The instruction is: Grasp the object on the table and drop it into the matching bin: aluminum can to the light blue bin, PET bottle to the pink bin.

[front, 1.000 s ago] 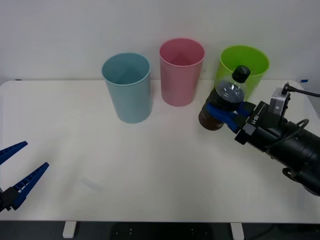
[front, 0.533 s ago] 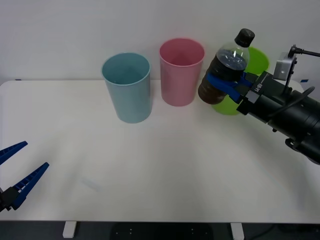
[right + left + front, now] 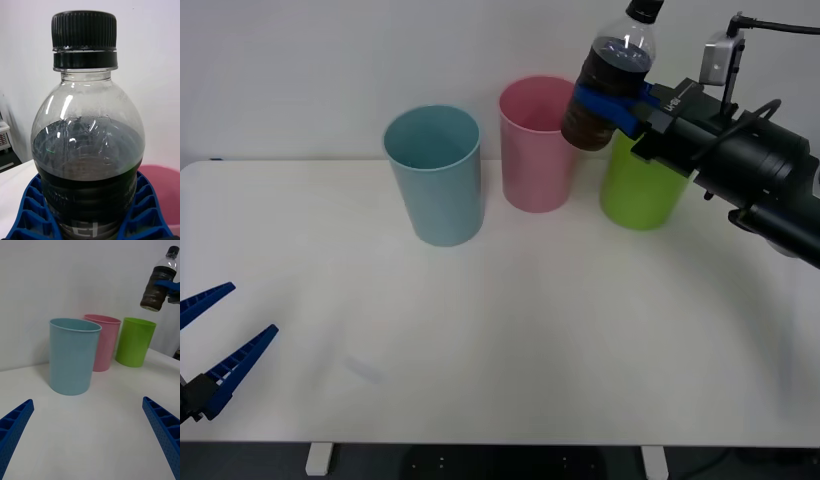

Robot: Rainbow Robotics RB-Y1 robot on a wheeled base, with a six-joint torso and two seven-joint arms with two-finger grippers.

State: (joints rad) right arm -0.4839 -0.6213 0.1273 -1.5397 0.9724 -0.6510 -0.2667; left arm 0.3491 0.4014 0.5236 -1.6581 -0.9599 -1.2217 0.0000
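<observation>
My right gripper (image 3: 612, 103) is shut on the PET bottle (image 3: 610, 78), a clear bottle with a black cap and dark liquid. It hangs high in the air, tilted, between the pink bin (image 3: 540, 143) and the lime green bin (image 3: 642, 185). In the right wrist view the bottle (image 3: 88, 150) stands between the blue fingers (image 3: 32, 217), with the pink bin's rim (image 3: 161, 180) low behind it. The light blue bin (image 3: 434, 175) stands left of the pink one. My left gripper (image 3: 210, 345) rests open at the table's near left edge.
The three bins stand in a row at the back of the white table (image 3: 500, 330). In the left wrist view the light blue bin (image 3: 73, 356) is nearest, then the pink bin (image 3: 105, 341) and the green bin (image 3: 135, 341).
My right gripper has lifted the bottle up off the table and carried it slightly left, from in front of the green bin to above the bins' rims. The left arm has not moved.
</observation>
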